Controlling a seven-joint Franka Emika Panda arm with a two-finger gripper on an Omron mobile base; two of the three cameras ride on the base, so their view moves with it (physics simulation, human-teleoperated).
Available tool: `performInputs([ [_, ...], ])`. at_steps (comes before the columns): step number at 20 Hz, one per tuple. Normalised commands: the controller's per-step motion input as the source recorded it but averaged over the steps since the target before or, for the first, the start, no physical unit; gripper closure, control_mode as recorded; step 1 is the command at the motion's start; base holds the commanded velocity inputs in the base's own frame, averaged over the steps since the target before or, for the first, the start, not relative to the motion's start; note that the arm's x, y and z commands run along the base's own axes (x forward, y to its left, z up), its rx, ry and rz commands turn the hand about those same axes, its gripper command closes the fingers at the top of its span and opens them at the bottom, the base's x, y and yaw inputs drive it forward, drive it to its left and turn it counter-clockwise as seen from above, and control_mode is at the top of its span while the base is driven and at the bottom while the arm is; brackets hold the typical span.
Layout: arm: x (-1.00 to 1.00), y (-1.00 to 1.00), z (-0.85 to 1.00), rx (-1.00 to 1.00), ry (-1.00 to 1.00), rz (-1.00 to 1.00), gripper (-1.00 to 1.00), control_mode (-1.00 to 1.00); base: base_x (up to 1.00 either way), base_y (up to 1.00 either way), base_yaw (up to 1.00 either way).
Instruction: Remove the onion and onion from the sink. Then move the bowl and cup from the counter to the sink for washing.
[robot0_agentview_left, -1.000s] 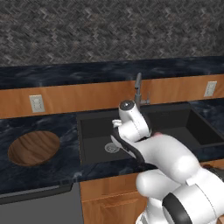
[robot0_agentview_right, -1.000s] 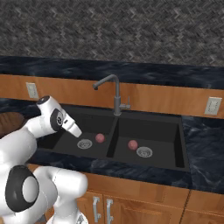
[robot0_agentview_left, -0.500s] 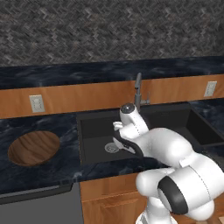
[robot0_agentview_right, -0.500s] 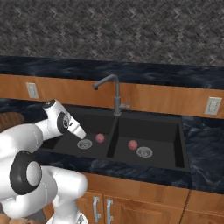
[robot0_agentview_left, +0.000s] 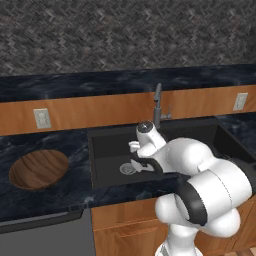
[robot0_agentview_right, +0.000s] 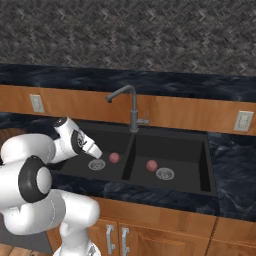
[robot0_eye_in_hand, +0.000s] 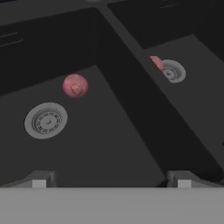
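Sink (robot0_agentview_right: 212, 165) is below and ahead of the gripper (robot0_eye_in_hand: 111, 177), which hangs over the left basin, jaws wide apart and empty, probably lining up on the near onion (robot0_eye_in_hand: 75, 85) just ahead by the drain. Far onion (robot0_agentview_right: 151, 165) sits across the divider; left base view adds the bowl (robot0_agentview_left: 38, 169) on the counter well off to the side.

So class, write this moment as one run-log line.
phase: reaching into sink | fingers: open, empty | onions: left basin, right basin | bowl: on counter
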Motion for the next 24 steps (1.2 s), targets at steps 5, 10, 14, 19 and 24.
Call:
performInputs([
  [5, 0.19, -0.1, -0.11, -0.04, 0.0, 0.08, -1.0, -1.0, 0.0, 0.0, 0.0],
  [10, 0.14, -0.12, -0.08, -0.02, 0.0, 0.11, -1.0, -1.0, 0.0, 0.0, 0.0],
  [14, 0.16, -0.1, -0.11, -0.02, 0.0, 0.13, -1.0, -1.0, 0.0, 0.0, 0.0],
  [19, 0.12, -0.07, -0.15, -0.03, 0.0, 0.14, -1.0, -1.0, 0.0, 0.0, 0.0],
  [24, 0.06, 0.0, -0.19, -0.05, -0.01, 0.12, -1.0, -1.0, 0.0, 0.0, 0.0],
])
